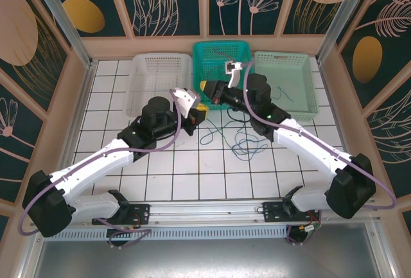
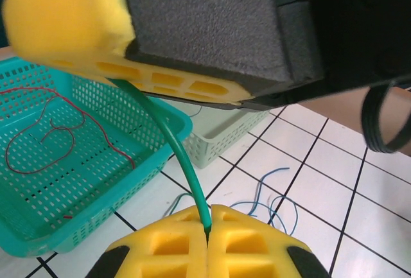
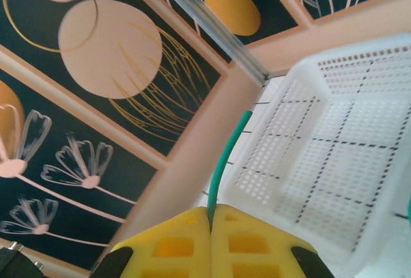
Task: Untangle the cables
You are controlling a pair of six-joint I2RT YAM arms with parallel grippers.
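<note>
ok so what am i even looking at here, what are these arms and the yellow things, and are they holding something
These are two robot arms bolted at the near edge of a white tiled table. The overhead picture comes from a fixed camera above and behind them. The other two come from small cameras on each wrist, so the yellow blocks are each arm's own fingers.

At the back stand three baskets: a white basket, a teal basket and a pale green basket. A thin red wire lies in the teal one, and blue wires curl loosely on the tiles.

The left end effector and the right end effector are each shut on a green cable, apparently the same one.
</note>
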